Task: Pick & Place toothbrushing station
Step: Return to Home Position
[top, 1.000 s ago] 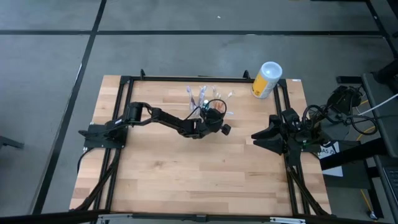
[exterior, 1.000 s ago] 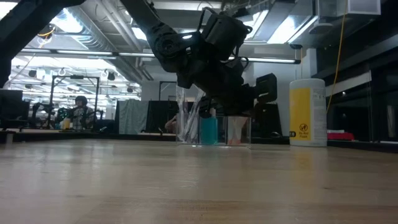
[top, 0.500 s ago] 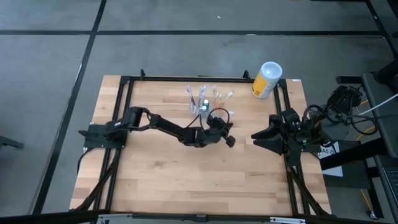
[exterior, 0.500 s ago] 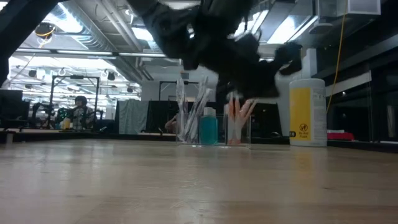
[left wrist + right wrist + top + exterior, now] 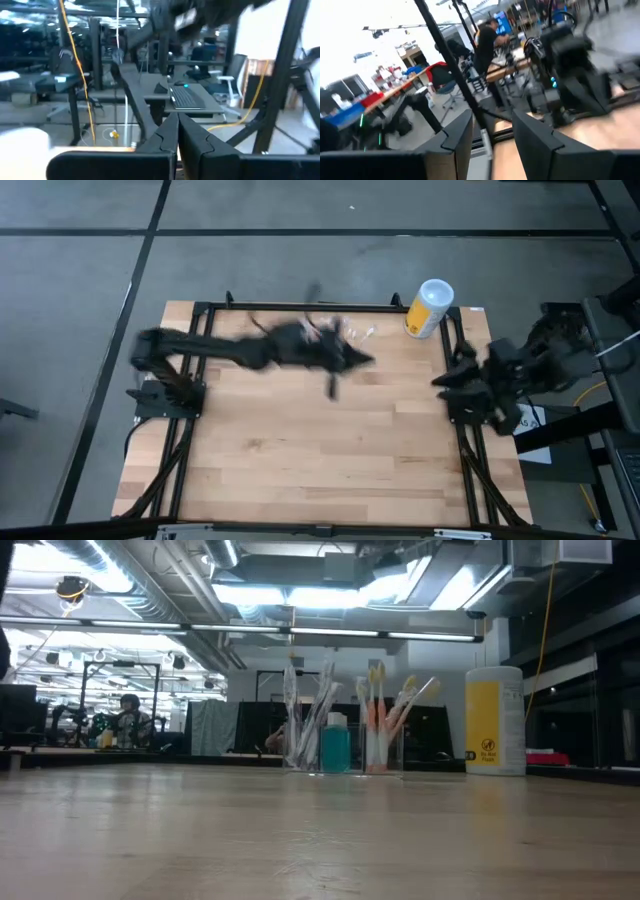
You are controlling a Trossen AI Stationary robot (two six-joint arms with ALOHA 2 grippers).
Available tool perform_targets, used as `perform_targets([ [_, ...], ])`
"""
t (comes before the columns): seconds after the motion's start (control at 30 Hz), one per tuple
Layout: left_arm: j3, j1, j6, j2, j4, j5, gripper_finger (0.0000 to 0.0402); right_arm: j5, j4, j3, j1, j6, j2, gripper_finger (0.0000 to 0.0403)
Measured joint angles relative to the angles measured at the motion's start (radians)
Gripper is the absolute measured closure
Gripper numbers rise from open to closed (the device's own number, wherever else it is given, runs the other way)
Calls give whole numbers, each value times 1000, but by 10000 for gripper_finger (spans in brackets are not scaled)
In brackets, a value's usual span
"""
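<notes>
Clear plastic station point(image 5: 362, 756) is seen upright at the wooden table's point(image 5: 300, 830) far middle.
Slim brushes point(image 5: 327, 705) and a teal tube point(image 5: 335, 746) are held in it, a yellow cylindrical canister point(image 5: 494, 720) near its right. Left gripper point(image 5: 177, 117), blurred beside it, is closed, empty; right gripper point(image 5: 492, 122) is spread apart at the right edge.

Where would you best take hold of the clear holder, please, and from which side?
Probably low on the walls of the holder, coming in level from the side: the brushes fan out above its rim and block a top-down approach, while the upright walls below them stand clear.
</notes>
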Motion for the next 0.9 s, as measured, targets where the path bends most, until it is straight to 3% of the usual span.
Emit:
perform_targets([
  [0.2,0,172,76,-366,-436,179,400,43,-118,-9,5,-211,-114,263],
  [0.3,-35,207,46,-501,-506,215,399,75,-149,-92,-15,-245,-161,263],
  [0.5,-263,178,12,-687,-475,136,399,46,67,-363,-61,-319,-288,263],
  [0.73,-667,168,17,-845,-201,118,399,-18,273,-679,-72,-374,-468,263],
  [0.9,-900,201,19,-939,-48,152,400,-36,334,-829,-98,-398,-562,263],
])
